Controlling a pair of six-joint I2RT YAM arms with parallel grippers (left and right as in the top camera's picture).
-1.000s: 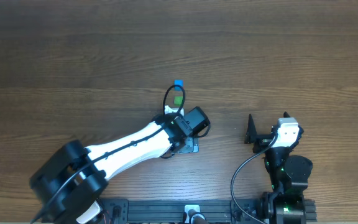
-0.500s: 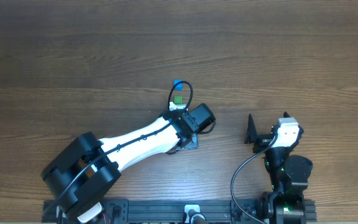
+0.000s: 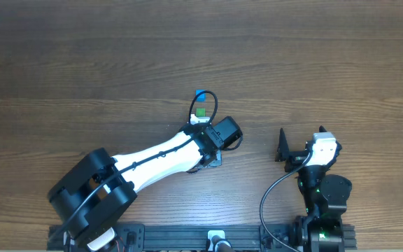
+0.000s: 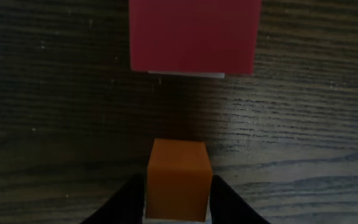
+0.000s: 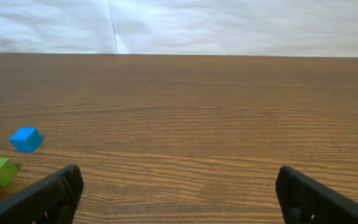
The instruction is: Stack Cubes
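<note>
The left arm reaches up from its base to the middle of the worktop. Its jaws are closing on an orange cube, one dark finger to each side. The lower edge of that cube shows just above the wrist view's border, and a pale strip under it is too small to identify. I cannot tell whether the orange cube rests on the wood or hangs just above it.

Near the orange cube, straight ahead of the jaws, sits a red cube. Its far side runs out of the picture. A thin whitish band lines its near bottom edge, and what that band is cannot be made out. From above, the left arm's wrist and camera housing cover the spot beneath the jaws.

Just beyond the wrist lies a green cube, framed by a black cable that loops from the arm. A blue cube lies close behind it, a small gap between the two.

The right arm is folded near its base, well apart from all the cubes. Its jaws stand wide apart and empty, only the finger tips visible at the wrist view's edge, with a pale backdrop beyond the worktop
</note>
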